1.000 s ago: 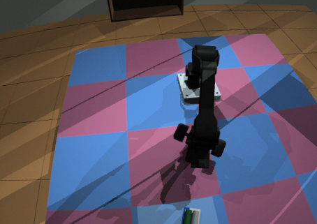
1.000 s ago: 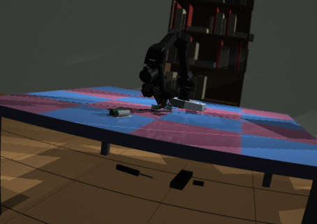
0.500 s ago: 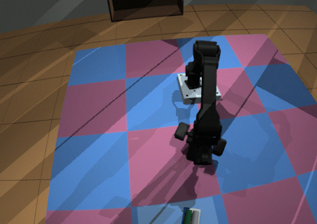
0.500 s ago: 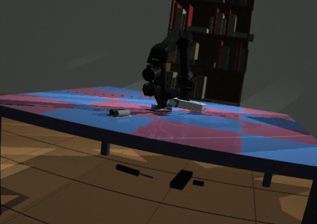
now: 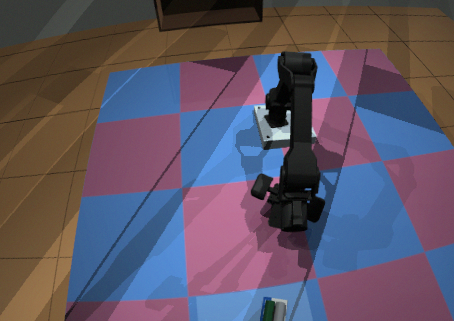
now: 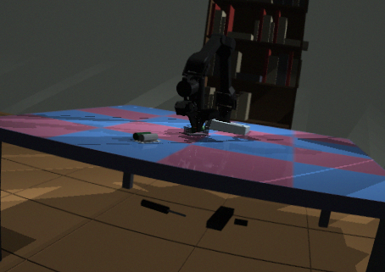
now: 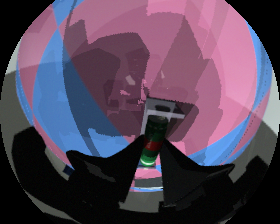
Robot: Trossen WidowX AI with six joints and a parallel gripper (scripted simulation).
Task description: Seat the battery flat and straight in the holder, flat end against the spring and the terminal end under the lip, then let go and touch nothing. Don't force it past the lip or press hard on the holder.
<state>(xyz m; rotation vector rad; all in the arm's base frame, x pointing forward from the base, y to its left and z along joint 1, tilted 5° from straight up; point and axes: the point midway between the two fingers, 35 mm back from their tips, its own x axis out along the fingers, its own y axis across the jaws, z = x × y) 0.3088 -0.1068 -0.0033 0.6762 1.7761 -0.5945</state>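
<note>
Low centre in the wrist view, the gripper has its jaws closed narrowly on the battery. The battery points at the holder just ahead, presumably to line it up for seating. The bench edges lie well apart from the work, and a loose cylinder lies off to the left.

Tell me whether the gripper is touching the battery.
Touching. The wrist view shows the battery squeezed between the two dark fingers, with no gap on either side; the gripper is shut on it.
</note>
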